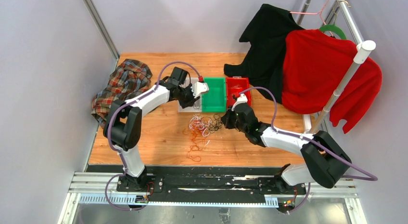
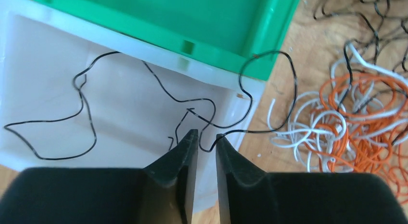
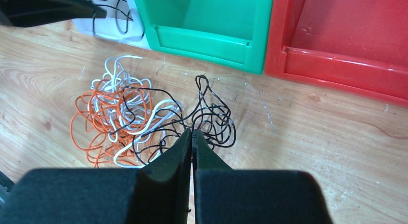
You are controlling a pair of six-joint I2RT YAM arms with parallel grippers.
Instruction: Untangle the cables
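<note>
A tangle of orange, white and black cables (image 1: 202,125) lies on the wooden table below the bins; it also shows in the left wrist view (image 2: 356,113) and the right wrist view (image 3: 120,113). One loose black cable (image 2: 86,113) lies spread in the white tray (image 2: 48,55), with a loop hanging over the tray's edge. My left gripper (image 2: 207,135) hovers over the tray (image 1: 185,107), its jaws slightly apart with that cable's end looping between the tips. My right gripper (image 3: 192,131) is shut at the black knot (image 3: 216,120) on the tangle's right side, and appears to pinch a strand.
A green bin (image 1: 214,94) and a red bin (image 1: 237,86) stand side by side behind the tangle. A plaid shirt (image 1: 122,84) lies at the table's left. A black garment (image 1: 269,41) and a red sweater (image 1: 322,70) hang on a rack at the right.
</note>
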